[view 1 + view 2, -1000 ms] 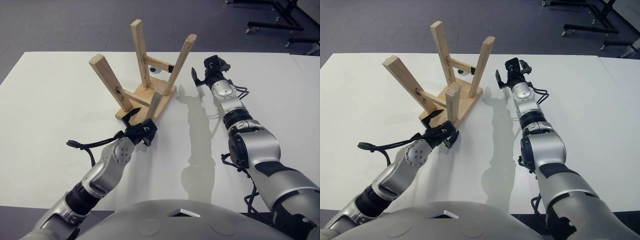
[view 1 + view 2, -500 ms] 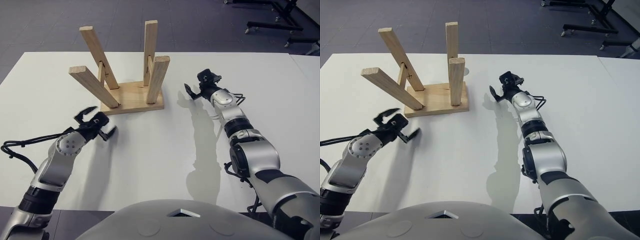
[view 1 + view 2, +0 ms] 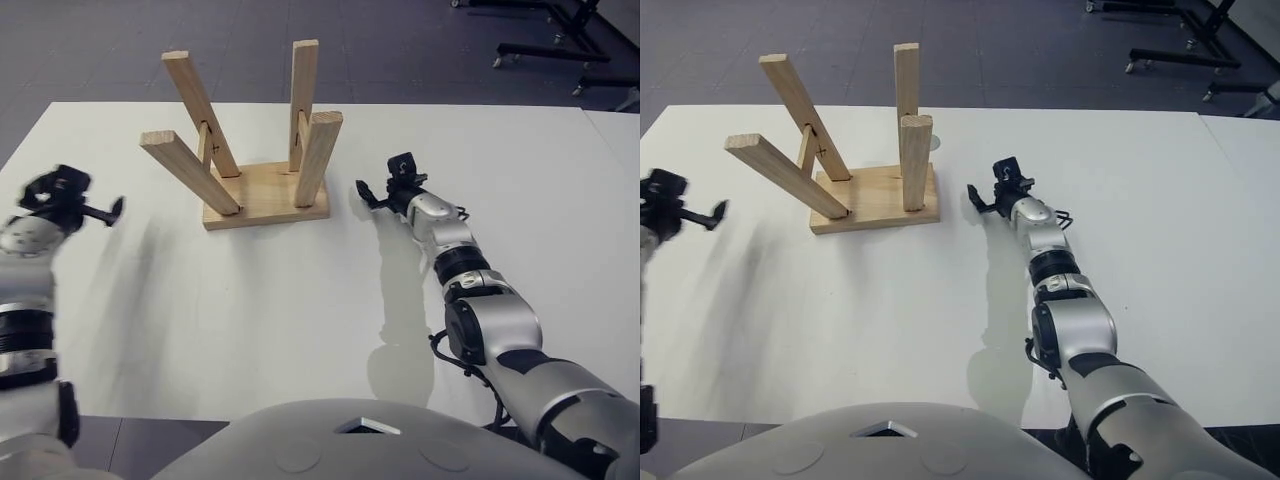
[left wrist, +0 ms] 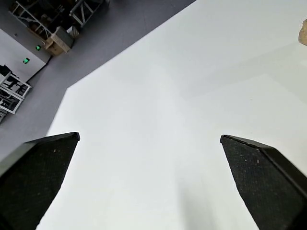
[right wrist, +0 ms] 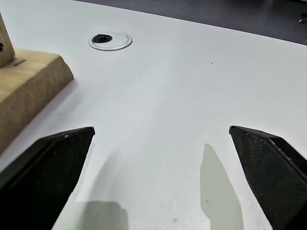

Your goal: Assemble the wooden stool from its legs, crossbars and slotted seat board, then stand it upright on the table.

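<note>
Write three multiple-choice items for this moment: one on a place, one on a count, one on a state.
1. Where is the right gripper relative to the stool?
A. Beside the seat board, on the robot's right, apart from it
B. Clamped on a leg
C. Under the seat board

2. How many legs stick up from the seat board?
A. Two
B. Three
C. Four

3. How does the stool stand?
A. Upright on its legs
B. Upside down, seat board flat on the table
C. Lying on its side

Key:
1 A: bare table shows between the gripper and the board.
2 C: four wooden posts rise from the board.
3 B: the board lies on the table with the legs pointing up.
</note>
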